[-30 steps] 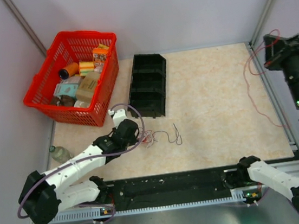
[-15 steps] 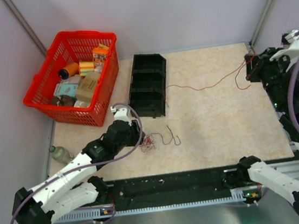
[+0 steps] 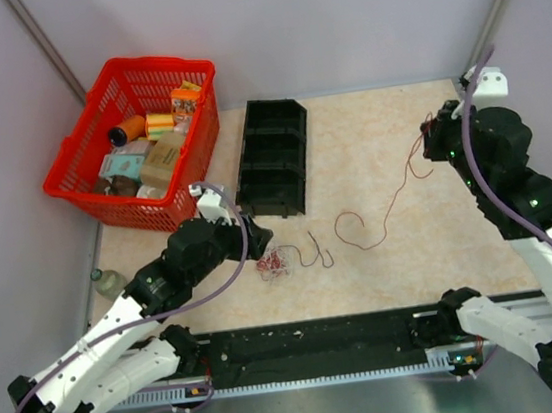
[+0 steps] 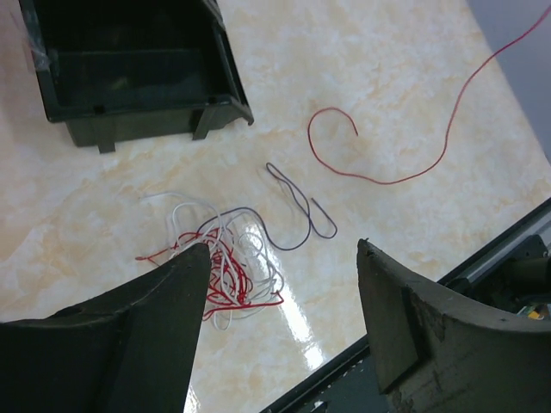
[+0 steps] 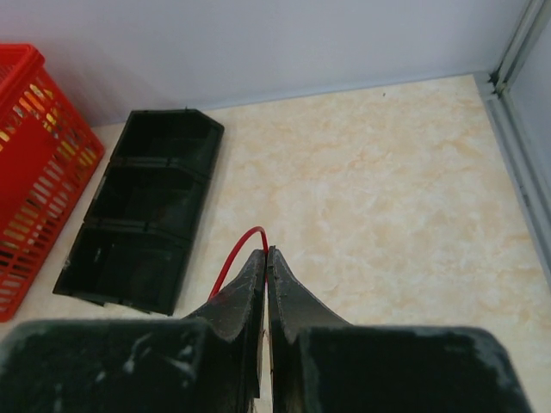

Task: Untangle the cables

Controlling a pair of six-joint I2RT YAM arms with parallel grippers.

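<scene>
Got the right pincer (image 5: pixel 267 258) clamped tight on the loose red cable (image 4: pixel 379 181), trailing down across the surface (image 3: pixel 367 125). Got the left pincer (image 4: pixel 282 248) spread wide, hovering over the red-and-white tangle (image 4: pixel 225 271), dark cable (image 4: pixel 297 211) poking out beside it, near the black bin (image 4: pixel 129 69).

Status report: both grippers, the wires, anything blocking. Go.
Left gripper open above red-and-white tangle. Right gripper shut on red wire, its tail apart from tangle. Dark wire trails off tangle. Black bin beyond, not touching.
</scene>
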